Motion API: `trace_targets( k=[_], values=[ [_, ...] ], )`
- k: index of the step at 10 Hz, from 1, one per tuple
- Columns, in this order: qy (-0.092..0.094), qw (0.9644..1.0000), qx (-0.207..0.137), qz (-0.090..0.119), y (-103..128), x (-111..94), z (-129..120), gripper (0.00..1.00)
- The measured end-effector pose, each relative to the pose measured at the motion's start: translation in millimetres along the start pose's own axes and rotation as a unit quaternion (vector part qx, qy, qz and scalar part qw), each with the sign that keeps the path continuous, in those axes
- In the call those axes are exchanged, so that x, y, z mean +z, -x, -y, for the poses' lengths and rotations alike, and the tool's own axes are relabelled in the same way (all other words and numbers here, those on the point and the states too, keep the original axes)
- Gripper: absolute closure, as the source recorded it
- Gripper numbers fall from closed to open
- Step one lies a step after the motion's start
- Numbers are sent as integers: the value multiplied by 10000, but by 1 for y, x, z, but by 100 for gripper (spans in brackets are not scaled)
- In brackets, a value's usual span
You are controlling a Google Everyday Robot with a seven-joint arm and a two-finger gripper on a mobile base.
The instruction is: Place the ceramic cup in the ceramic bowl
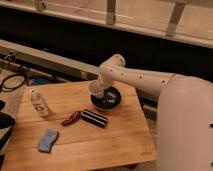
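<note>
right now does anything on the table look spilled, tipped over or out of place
Nothing stands out. The gripper hangs over the ceramic bowl near the far edge of the wooden table. The small bottle stands upright; the red object, black ribbed block and blue sponge lie flat, and no spill shows.

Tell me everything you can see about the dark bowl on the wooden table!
The ceramic bowl is round, shallow, dark blue-black and looks glossy. It sits upright on the wooden table, near the far edge, just behind the black ribbed block but not touching it. The robot's hand is over one side of it, hiding part of the rim.
</note>
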Motion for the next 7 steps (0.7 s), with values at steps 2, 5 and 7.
trace_targets(
  k=[2,5,7],
  values=[
    [6,10000,-10,-2,-1,1,0,46],
    [27,10000,-29,-2,-1,2,-3,44],
    [5,10000,-79,13,2,-5,-5,27]
  ],
)
